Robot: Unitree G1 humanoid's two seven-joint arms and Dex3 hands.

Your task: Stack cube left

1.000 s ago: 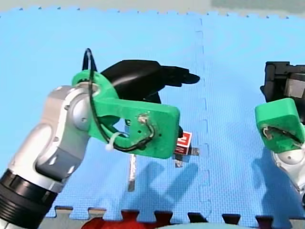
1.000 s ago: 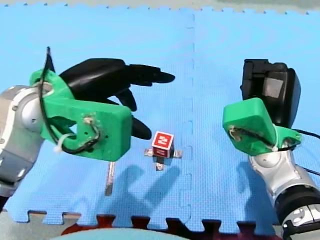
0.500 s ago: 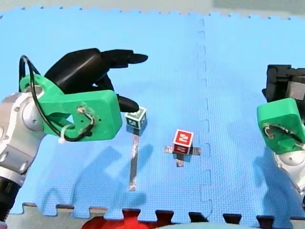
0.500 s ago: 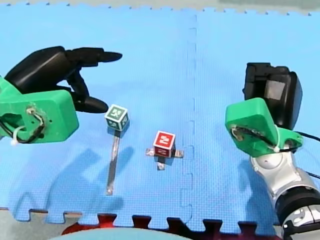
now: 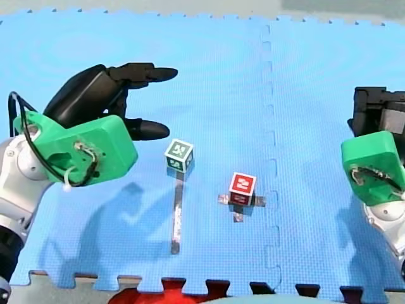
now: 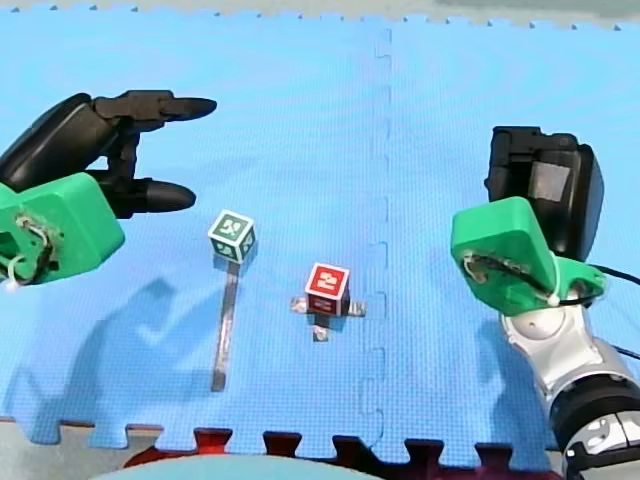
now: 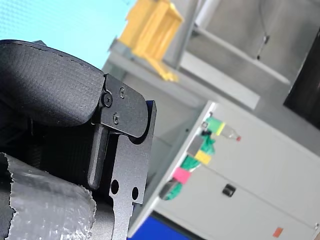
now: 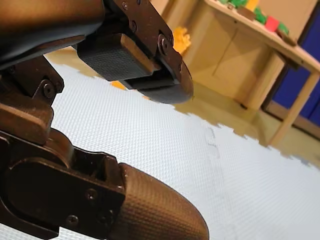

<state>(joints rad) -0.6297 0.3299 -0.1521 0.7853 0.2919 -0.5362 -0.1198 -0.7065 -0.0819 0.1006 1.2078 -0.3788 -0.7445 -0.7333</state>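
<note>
1. Looked like a robotics lab or test room, not a home.
2. Blue interlocking foam mat (image 5: pixel 304 95) covered the work floor.
3. Grey cabinet (image 7: pixel 260 170) with coloured tags (image 7: pixel 200 150) stood nearby.
4. Wooden desk (image 8: pixel 235 55) carried coloured blocks (image 8: pixel 271 23).

The left arm (image 5: pixel 19 183) comes in from the left side. It is silver, with a green left wrist block (image 5: pixel 82 158) at its end. The black left hand (image 5: pixel 104 95) sits just past that block. It holds nothing, and its fingers (image 5: pixel 149 73) are straight and point toward the middle. The right arm (image 6: pixel 565 350) comes up from the right side, with a green right wrist block (image 6: pixel 505 250). The black right hand (image 6: pixel 540 185) sits just above that block, near the right edge.
</note>
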